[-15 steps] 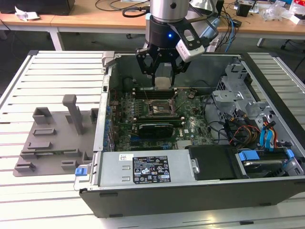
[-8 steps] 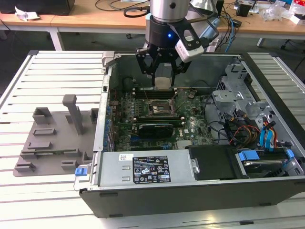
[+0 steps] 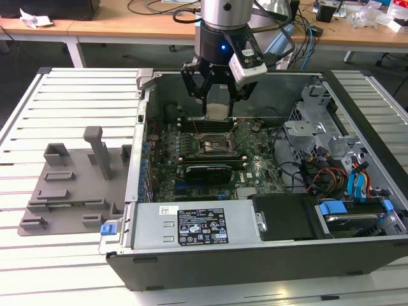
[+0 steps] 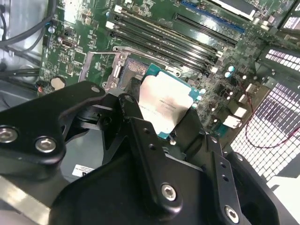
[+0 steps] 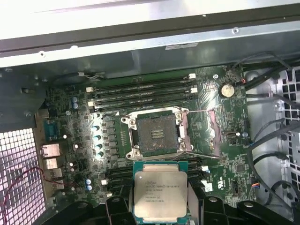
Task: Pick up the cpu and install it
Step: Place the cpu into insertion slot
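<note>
Gripper: clamped on cpu, held raised near open socket. Memory slots flank socket; load plate hinged open beside it.

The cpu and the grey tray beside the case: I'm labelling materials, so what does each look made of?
The flat square cpu: the top looks like pale metal with a dull sheen; the green rim suggests circuit board. The large grey tray with upright posts: probably matte moulded plastic, uniform, no glint.

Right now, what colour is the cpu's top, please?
The cpu is pale silver on top, green-rimmed; clearest in the first wrist view.
</note>
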